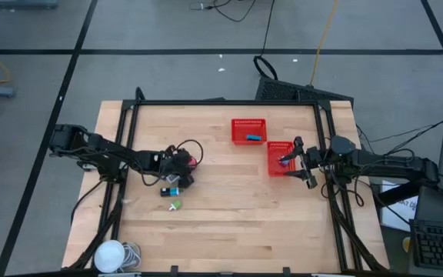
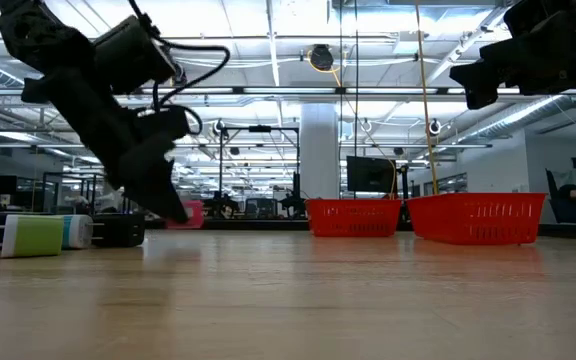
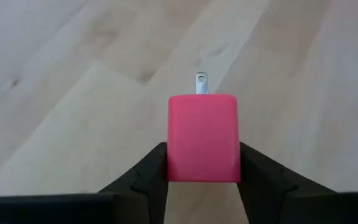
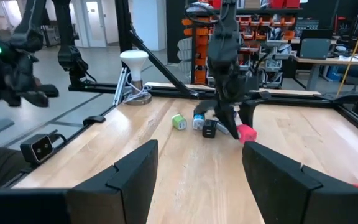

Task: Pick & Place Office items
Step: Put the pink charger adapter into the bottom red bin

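Office items sit in 3 places in the high view: a small cluster (image 1: 174,192) lies on the worktop (image 1: 221,223) just beside the left pincer (image 1: 191,161), a blue piece (image 1: 253,138) rests in the rear red basket (image 1: 248,131), and a purple one in the nearer red basket. The right pincer (image 1: 302,161) hovers over the nearer basket (image 1: 281,158).

Low view: the green piece (image 2: 34,237) lies apart from the left arm.

Left wrist view: the fingers (image 3: 145,177) clamp a pink plug-like piece (image 3: 203,137), gripped only at its rear. It could pivot or slip out during transport.

Right wrist view: the right pincer stands wide, holding nothing.
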{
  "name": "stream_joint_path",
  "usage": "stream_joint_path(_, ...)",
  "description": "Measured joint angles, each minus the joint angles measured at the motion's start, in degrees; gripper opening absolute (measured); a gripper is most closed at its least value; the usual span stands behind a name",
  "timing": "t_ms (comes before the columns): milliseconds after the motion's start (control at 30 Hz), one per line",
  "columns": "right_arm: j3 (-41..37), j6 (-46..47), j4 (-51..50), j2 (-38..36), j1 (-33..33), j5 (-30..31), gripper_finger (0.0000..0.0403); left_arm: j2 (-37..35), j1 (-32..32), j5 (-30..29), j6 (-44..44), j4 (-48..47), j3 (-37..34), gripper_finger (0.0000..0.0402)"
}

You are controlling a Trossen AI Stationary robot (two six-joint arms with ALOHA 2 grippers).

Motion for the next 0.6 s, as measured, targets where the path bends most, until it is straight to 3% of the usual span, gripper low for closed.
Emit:
stream_joint_path(267,0.0,-1.5,0.7,3.4,0.0,8.9,0.0221,-2.5,0.0,1.1,-8.7,17.8,0.0,0.015)
stream_joint_path(467,0.0,-3.6,7.1,9.7,0.0,9.1,0.0221,-2.5,0.0,3.8,-14.9,32.8,0.0,0.0177)
stream_joint_path(600,0.0,-6.8,11.7,15.6,0.0,11.4,0.0221,-2.5,0.0,6.7,-19.1,38.0,0.0,0.0169)
